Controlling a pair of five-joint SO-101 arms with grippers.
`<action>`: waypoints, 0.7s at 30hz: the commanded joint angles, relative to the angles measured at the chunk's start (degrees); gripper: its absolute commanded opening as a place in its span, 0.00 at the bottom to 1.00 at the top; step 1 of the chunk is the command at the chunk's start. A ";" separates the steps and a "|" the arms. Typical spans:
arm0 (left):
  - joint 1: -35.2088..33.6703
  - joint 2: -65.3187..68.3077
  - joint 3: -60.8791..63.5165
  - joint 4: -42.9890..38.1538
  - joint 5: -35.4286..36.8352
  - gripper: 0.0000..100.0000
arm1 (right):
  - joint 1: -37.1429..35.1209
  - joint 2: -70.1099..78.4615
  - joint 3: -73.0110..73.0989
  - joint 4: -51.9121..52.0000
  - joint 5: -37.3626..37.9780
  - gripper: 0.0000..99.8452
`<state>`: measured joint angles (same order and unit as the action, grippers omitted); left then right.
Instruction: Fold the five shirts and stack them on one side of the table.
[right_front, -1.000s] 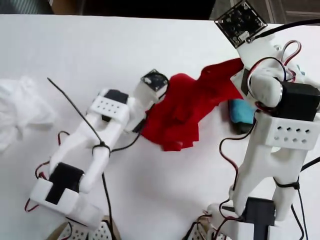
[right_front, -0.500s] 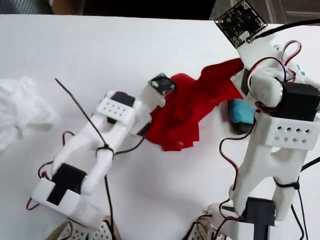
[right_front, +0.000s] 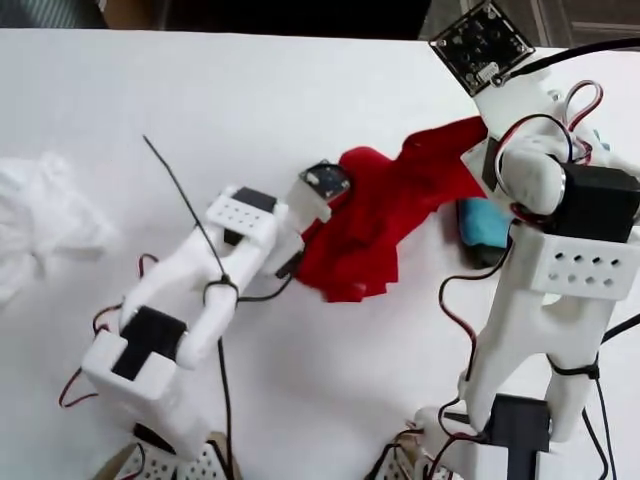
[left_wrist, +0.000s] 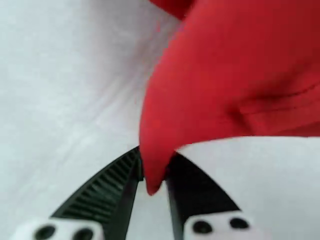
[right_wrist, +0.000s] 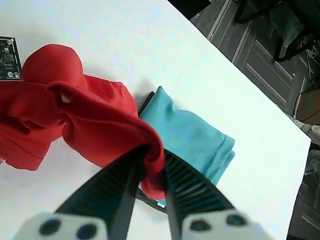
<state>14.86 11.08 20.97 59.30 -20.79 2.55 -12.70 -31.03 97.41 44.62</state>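
High view: two white robot arms lean over a white table (right_front: 200, 100), with a red shirt (right_front: 375, 220) strung between them near the middle. The left gripper (left_wrist: 152, 172) is clamped on one edge of the red cloth, pinching a narrow tongue of fabric between its black jaws, close above the tabletop. The right gripper (right_wrist: 150, 167) is closed on another bunched edge and holds it higher, so the shirt sags in loose folds between the two. A teal shirt (right_wrist: 192, 135), apparently folded, lies on the table just beside the red one, partly under the right arm. A crumpled white garment (right_front: 40, 215) lies well apart at the table's left edge.

The step in hand looks like spreading the red shirt flat before folding it. To do this well, the arms should draw apart just enough to take out the sag, then lower together so the cloth lands smooth. The left pinch holds little fabric and could slip under a hard pull. The red cloth should also land clear of the teal shirt, so that piece is not dragged.
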 joint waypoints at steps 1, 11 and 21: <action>0.09 -0.35 -2.86 -0.35 0.09 0.03 | 0.57 -2.42 -0.18 0.13 0.35 0.02; 0.35 -0.35 -3.12 1.05 0.09 0.16 | 0.57 -2.15 -0.18 0.13 0.35 0.02; 0.26 -0.26 -7.52 3.25 0.09 0.16 | 0.57 -2.24 -0.18 0.13 0.35 0.02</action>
<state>14.86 11.08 15.78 62.29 -20.79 2.55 -12.70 -31.03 97.41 44.62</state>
